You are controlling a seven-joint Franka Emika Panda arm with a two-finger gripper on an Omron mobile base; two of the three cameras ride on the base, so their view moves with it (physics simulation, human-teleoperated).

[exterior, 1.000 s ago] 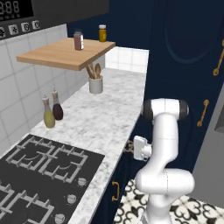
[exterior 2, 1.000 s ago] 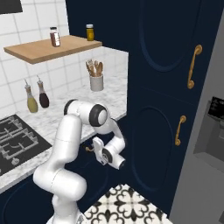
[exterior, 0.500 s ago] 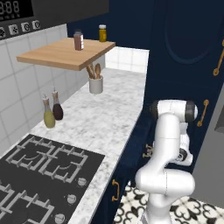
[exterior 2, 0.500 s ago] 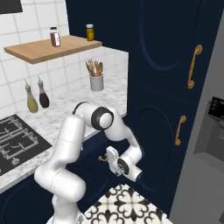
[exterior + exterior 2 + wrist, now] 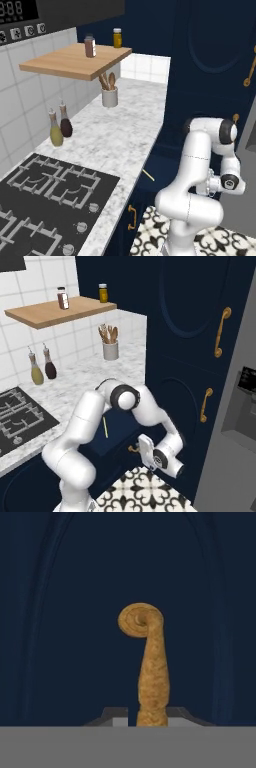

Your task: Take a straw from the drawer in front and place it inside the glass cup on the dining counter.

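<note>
Brass handle between narrow gripper jaws, navy drawer open, straw inside, no writing legible.

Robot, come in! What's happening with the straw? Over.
Pincer low at brass handle, grip unclear. Straw untouched in the drawer. Nothing lying over it. Over.

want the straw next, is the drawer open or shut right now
Open: the drawer stands pulled out from under the counter, and the straw shows lying inside it.
</note>
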